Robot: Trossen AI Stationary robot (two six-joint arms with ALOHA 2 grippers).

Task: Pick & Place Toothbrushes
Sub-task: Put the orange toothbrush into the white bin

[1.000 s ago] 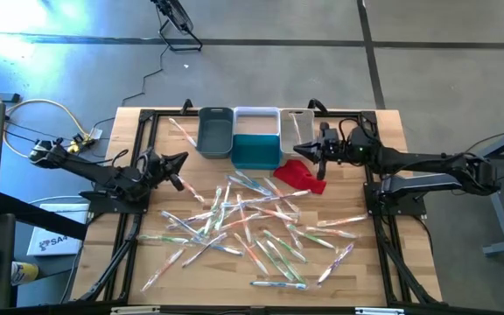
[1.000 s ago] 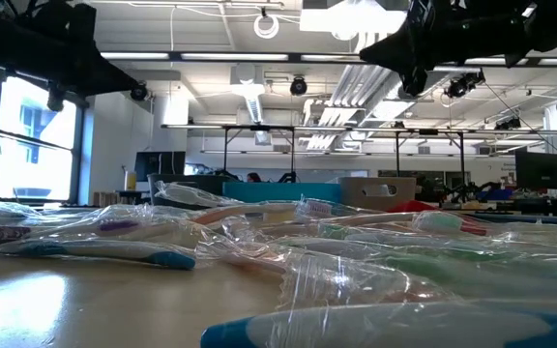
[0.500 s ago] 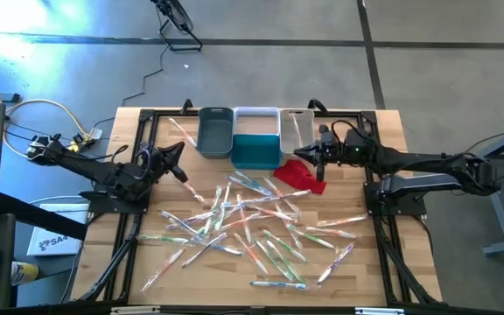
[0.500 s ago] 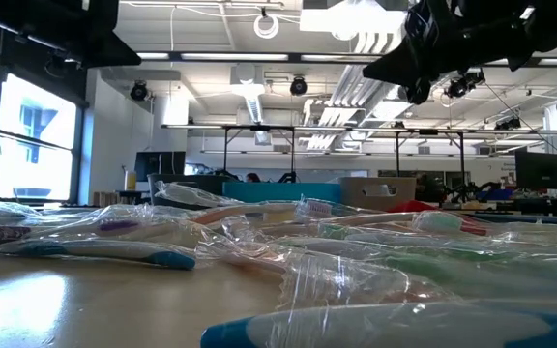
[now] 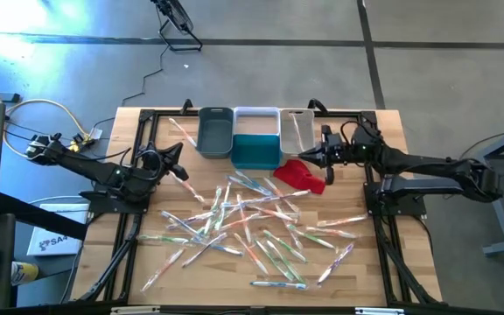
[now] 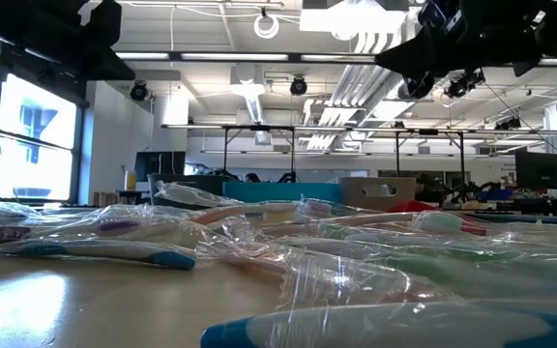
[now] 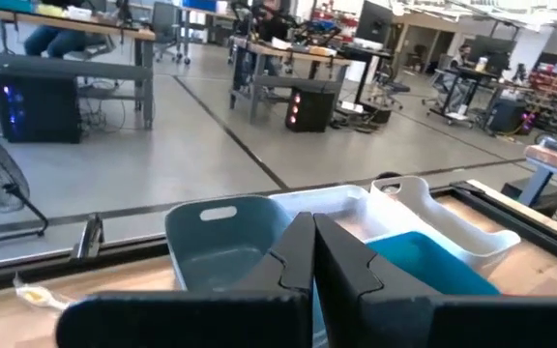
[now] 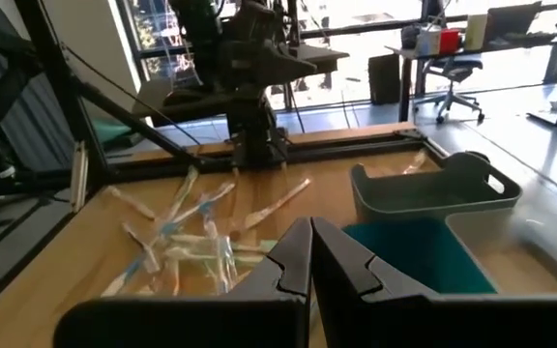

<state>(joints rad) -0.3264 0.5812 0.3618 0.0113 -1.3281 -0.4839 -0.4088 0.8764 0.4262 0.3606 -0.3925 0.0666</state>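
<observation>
- The left gripper (image 5: 179, 170) hangs above the left part of the wooden tabletop (image 5: 370, 131), its two dark fingers (image 7: 298, 253) pressed together with nothing between them; it points toward the bins at the far edge.
- The right gripper (image 5: 306, 154) hovers over the right part of the tabletop, beside the crumpled red cloth (image 5: 301, 174); its fingers (image 8: 296, 259) are likewise clenched on nothing.
- Four small rectangular plastic bins stand at the middle of the far edge: a grey bin (image 5: 215, 132), a teal bin (image 5: 256, 150) with a white bin behind it, and a whitish bin (image 5: 297, 129).
- The toothbrushes (image 5: 252, 219), thin and in clear plastic wrappers with green, orange, blue or white handles, lie criss-crossed over the middle and near half of the tabletop; they overlap too much for an exact count, some two or three dozen.
- One wrapped brush (image 5: 181, 133) lies apart near the far left corner, just beside the grey bin.
- A dark metal frame runs along the left, right and far edges.
- Bare wood shows at both near corners and in strips along the left and right edges.
</observation>
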